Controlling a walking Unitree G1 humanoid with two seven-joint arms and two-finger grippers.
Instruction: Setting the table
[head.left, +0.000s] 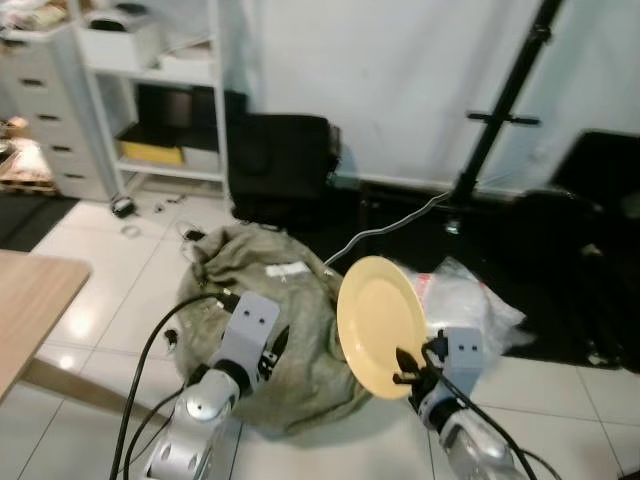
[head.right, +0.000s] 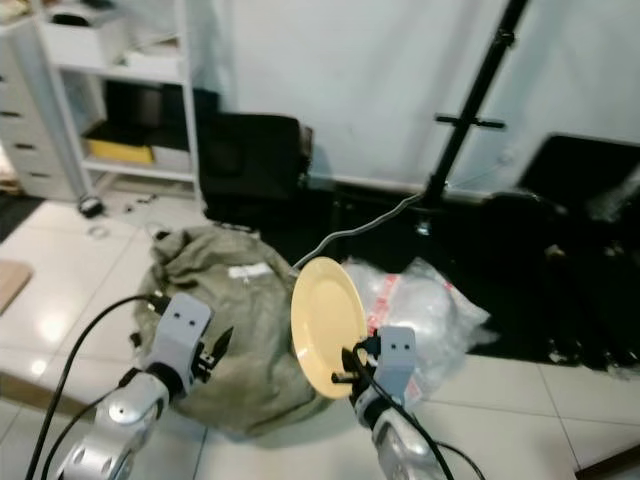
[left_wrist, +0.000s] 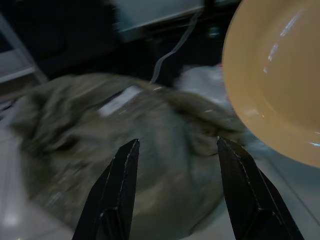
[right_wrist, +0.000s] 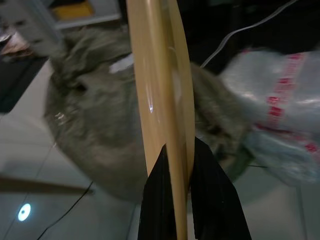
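A: Head views first. Your right hand (head.left: 408, 368) grips the yellow plate (head.left: 380, 322) by its lower rim and holds it on edge, face turned toward your left. I judge the edge-on carry follows from a two-finger pinch on the rim.

B: And the bench (head.left: 30, 300)?

A: Only a wooden corner at your far left, well apart from the plate. Ahead on the floor lies a slumped olive sack (head.left: 275, 320), with a clear plastic bag (head.left: 470, 300) beside it; contents of neither can be made out.

B: Left wrist view?

A: Your left hand (left_wrist: 177, 187) is open and empty, fingers (left_wrist: 120, 190) spread above the sack, plate at the frame's edge.

B: Right wrist view?

A: The plate's rim sits clamped between the two black fingers (right_wrist: 212, 195), one on each face. Placement looks not yet begun.
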